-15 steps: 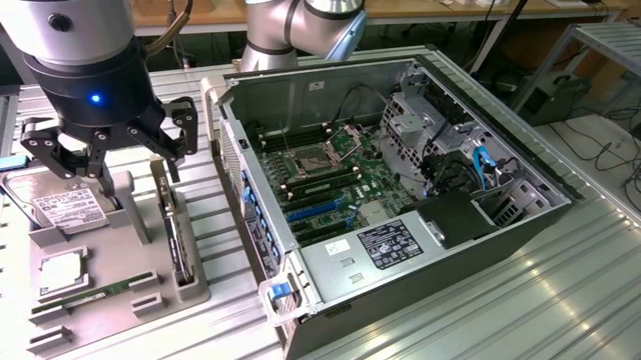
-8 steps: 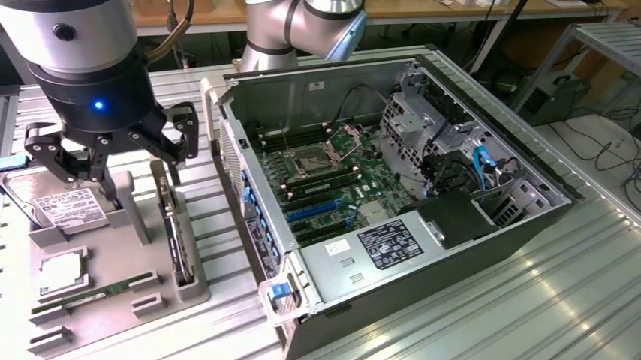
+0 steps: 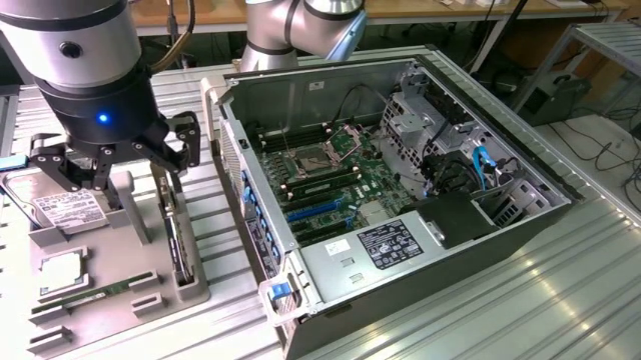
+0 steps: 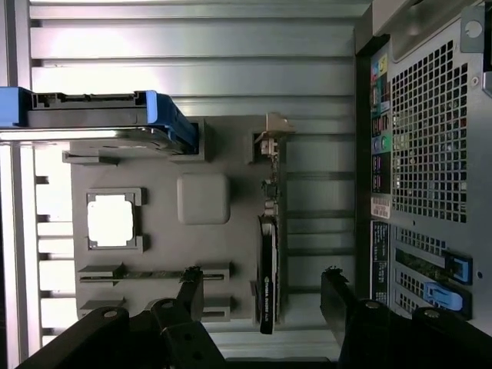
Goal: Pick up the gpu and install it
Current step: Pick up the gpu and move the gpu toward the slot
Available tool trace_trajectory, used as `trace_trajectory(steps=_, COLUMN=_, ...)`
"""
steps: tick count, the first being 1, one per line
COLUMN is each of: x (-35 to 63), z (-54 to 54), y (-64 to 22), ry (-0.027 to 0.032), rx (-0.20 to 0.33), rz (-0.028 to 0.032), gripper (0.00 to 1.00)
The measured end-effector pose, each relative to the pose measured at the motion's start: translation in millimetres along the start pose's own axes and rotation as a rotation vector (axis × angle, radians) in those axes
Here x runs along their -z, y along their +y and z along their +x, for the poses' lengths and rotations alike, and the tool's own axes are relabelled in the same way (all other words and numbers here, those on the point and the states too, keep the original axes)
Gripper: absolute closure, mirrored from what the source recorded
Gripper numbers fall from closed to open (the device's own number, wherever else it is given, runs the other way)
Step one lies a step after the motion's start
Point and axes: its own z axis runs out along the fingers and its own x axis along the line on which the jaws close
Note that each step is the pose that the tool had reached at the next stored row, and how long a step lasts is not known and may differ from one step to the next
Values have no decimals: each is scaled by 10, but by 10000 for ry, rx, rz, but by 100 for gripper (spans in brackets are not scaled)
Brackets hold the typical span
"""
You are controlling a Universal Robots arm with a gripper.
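Observation:
The gpu (image 3: 177, 240) stands on its edge in a slot of the grey holder tray (image 3: 150, 300), at the exterior view's left beside the computer case. In the wrist view the gpu (image 4: 268, 254) appears edge-on as a thin black and green card with its silver bracket at one end. My gripper (image 3: 115, 169) hangs above the tray, open and holding nothing. In the wrist view the gripper (image 4: 263, 296) has its two black fingers (image 4: 192, 288) spread wide to either side of the card's line, well above it and not touching it.
The open computer case (image 3: 401, 82) lies at the exterior view's right, its motherboard (image 3: 331, 187) and blue slots exposed. The tray also holds a hard drive (image 4: 100, 115), a processor (image 4: 111, 219) and a RAM stick (image 4: 154, 273). The case's rear panel (image 4: 430, 154) sits close to the gpu.

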Motion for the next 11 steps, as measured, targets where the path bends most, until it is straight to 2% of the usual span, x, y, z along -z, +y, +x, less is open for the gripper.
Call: trace_trajectory(steps=11, x=-154, z=-1, y=-17, ry=17, rx=97, rz=0, gripper=28)
